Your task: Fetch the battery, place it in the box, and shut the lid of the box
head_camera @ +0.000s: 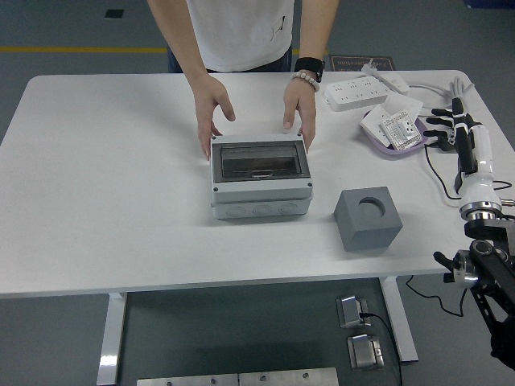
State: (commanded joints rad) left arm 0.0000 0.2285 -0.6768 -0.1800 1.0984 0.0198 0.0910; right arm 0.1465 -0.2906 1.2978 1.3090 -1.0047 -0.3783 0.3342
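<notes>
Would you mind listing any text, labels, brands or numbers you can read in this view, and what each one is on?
No text can be read.
Card on the purple tray: printed lines, too small to read.
Dark sign on the floor behind the table: blurred.
Person's shirt: small dark mark, unreadable.
Box, grey block, power strip: no visible text.

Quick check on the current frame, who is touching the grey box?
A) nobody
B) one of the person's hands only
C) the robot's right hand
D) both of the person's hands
D: the person's two hands grip the far corners of the box, while the robot's right hand is off at the table's right edge, fingers spread and empty.
</notes>
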